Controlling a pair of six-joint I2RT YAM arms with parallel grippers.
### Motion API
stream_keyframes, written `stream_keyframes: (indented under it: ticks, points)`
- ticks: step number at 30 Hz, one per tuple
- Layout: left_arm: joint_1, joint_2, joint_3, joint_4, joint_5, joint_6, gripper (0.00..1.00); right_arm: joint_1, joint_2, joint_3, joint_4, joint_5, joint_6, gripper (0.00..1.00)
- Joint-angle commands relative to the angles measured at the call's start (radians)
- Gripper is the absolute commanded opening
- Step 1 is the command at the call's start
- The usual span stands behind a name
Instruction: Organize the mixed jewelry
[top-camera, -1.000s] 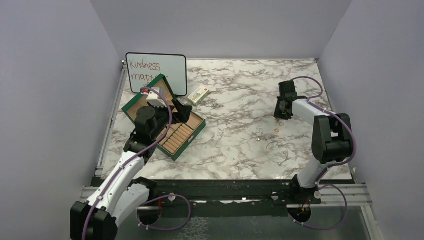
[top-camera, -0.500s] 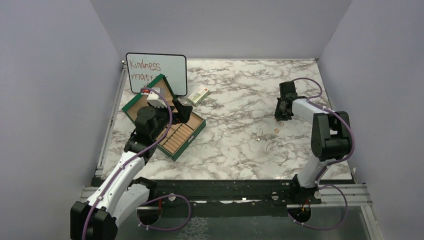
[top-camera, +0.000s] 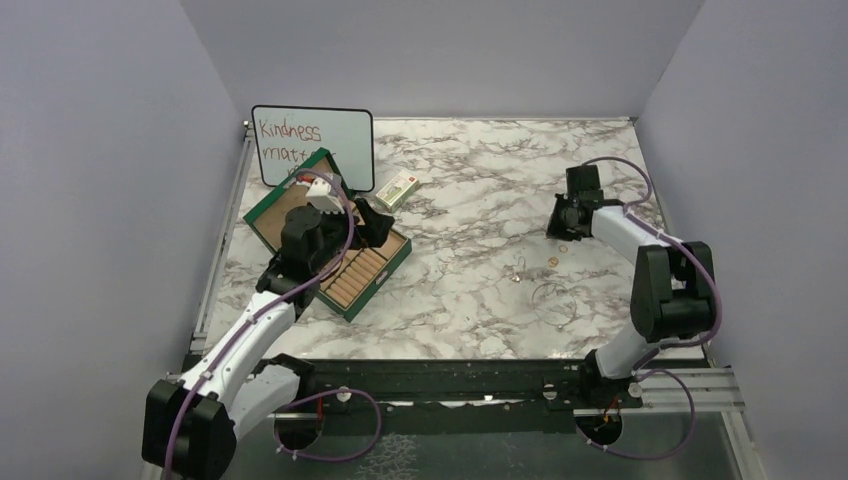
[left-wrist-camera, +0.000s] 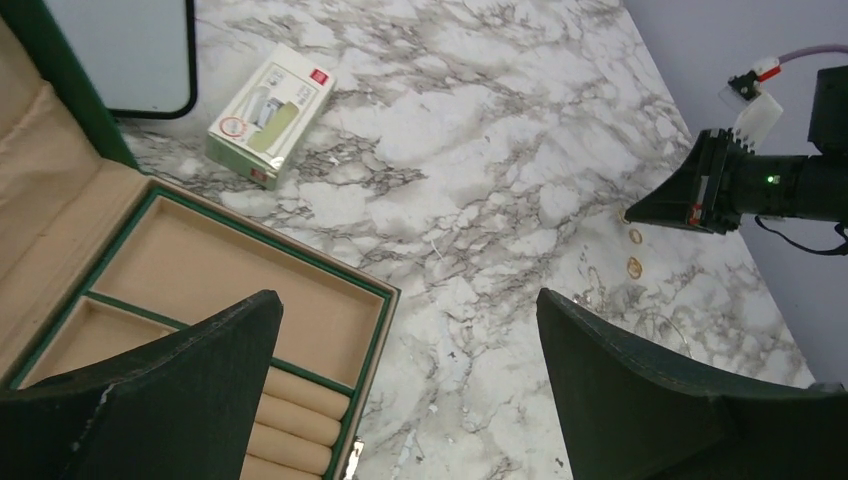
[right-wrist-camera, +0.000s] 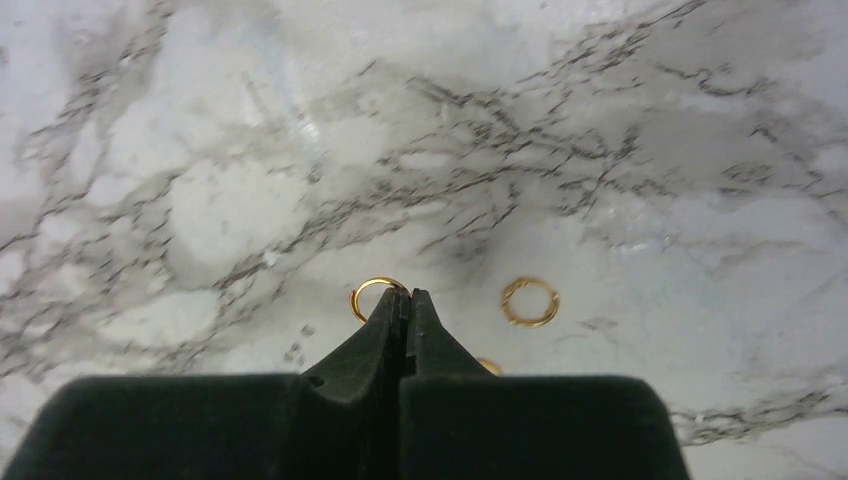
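**Change of state.** The right gripper (right-wrist-camera: 405, 295) is now showing its fingers pressed together, having closed within the last second. The tips are meeting on the near rim of one gold ring (right-wrist-camera: 357, 297), which is just off the desk (right-wrist-camera: 200, 150). The wire of that ring looks caught between the tips in the wrist view. A second gold ring (right-wrist-camera: 507, 302) is lying just beside it, apart from the fingers, and a further gold scrap is showing at the finger's edge.

**Meaning for the task.** This is judged to be the pick-up step for the first ring. No piece of jewelry is visible in the green box (top-camera: 262, 221) in either view that shows it. If the tips slide off the thin wire, the ring is likely to fall back onto the desk.

**Remaining pieces.** The small silver bits (top-camera: 518, 270) and the thin wire loop (top-camera: 553, 300) are lying toward the near right part of the desk, well apart from the box.

**Arm poses.**
- The right arm is reaching forward along the right edge, with its wrist pitched down so the tips are just above the surface.
- The left arm has swung its wrist slightly rightward. The left gripper (left-wrist-camera: 408, 300) is hovering over the open box near the left edge, with its fingers spread wide and holding nothing.
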Motion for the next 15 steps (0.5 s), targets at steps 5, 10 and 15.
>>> stream_keyframes:
  ticks: [5, 10, 15]
  points:
    - [-0.07, 0.196, 0.128, -0.024, 0.211, -0.106, 0.99, 0.18, -0.222, -0.13, 0.201, -0.272, 0.116, 0.01]
    - [-0.103, 0.246, 0.098, 0.089, 0.271, -0.201, 0.9, 0.373, -0.284, -0.142, 0.314, -0.305, 0.211, 0.01]
    - [-0.114, 0.284, 0.067, 0.182, 0.303, -0.271, 0.7, 0.506, -0.298, -0.135, 0.413, -0.324, 0.299, 0.01]
